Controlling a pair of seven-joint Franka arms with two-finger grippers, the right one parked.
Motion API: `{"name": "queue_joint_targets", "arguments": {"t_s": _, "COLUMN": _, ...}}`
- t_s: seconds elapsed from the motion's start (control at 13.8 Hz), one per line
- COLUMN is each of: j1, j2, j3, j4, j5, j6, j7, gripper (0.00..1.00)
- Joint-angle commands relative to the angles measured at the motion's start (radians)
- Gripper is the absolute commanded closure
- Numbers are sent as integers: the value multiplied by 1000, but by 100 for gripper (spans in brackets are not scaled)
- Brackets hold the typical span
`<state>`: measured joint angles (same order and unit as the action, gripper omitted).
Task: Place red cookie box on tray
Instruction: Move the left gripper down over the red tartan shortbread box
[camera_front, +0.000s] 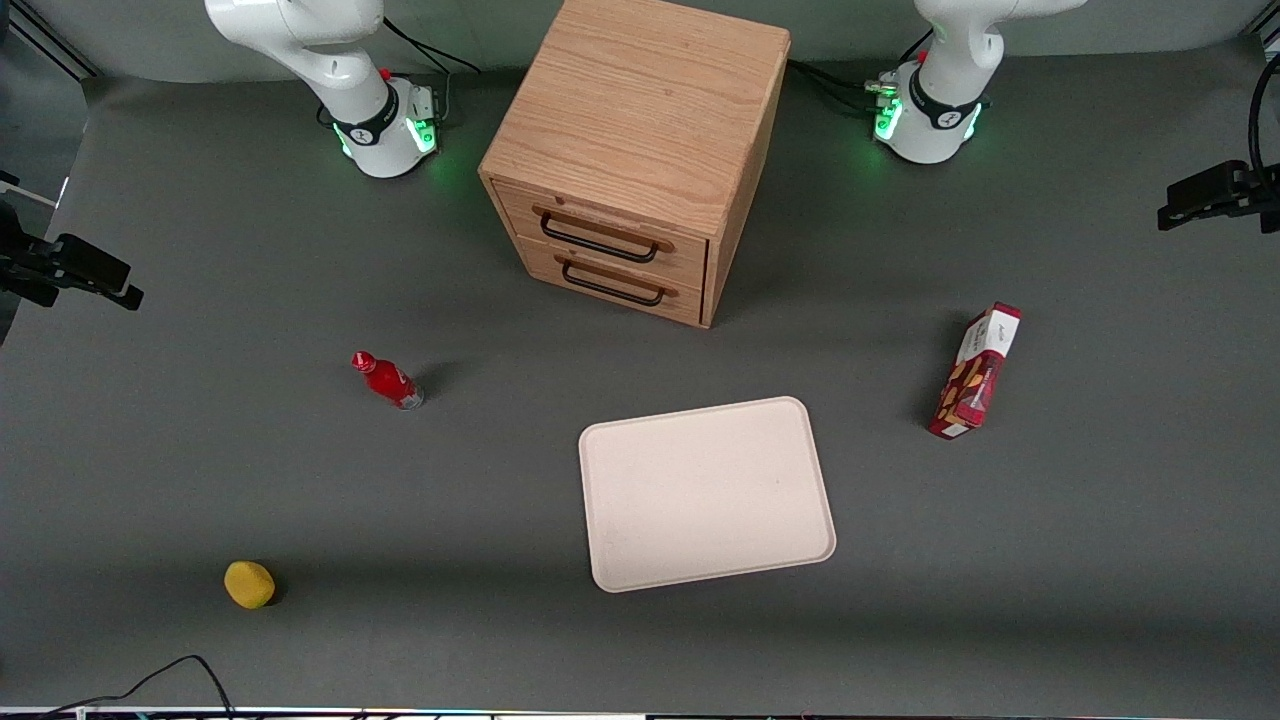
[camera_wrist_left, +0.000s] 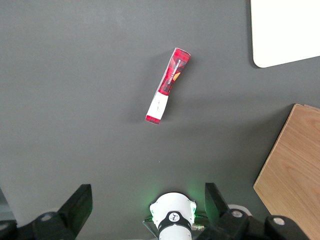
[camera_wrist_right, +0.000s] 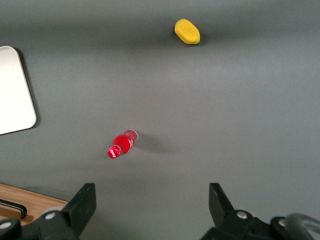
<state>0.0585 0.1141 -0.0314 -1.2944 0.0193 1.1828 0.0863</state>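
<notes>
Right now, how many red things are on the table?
2. The slim dark-red cookie box stands toward the working arm's end, under the raised open tool; the small red bottle lies toward the parked arm's end.

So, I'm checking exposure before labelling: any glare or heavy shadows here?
Front view: green glow at both arm bases, and the cabinet casts a soft shadow on the table. Left wrist view: the tray looks nearly blown out white; the red cookie box reads clearly, below the open hand.

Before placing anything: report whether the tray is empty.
Empty: the tray is bare; the box sits on the table, the open gripper above it.
</notes>
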Motion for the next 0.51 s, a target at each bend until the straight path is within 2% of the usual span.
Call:
{"name": "queue_joint_targets", "arguments": {"t_s": 0.0, "j1": -14, "j2": 9, "j3": 5, "j4": 21, "j5": 10, "j6": -18, "j7": -13, "gripper": 0}}
{"name": "queue_joint_targets", "arguments": {"t_s": 0.22, "j1": -14, "j2": 22, "j3": 8, "j4": 4, "j5": -2, "j6": -22, "j7": -13, "gripper": 0}}
{"name": "queue_joint_targets", "arguments": {"t_s": 0.36, "j1": -8, "j2": 30, "j3": 13, "j4": -102, "j5": -12, "j6": 41, "j7": 28, "gripper": 0}}
{"name": "queue_joint_targets", "arguments": {"t_s": 0.44, "j1": -9, "j2": 24, "j3": 13, "j4": -193, "j5": -6, "j6": 129, "j7": 112, "gripper": 0}}
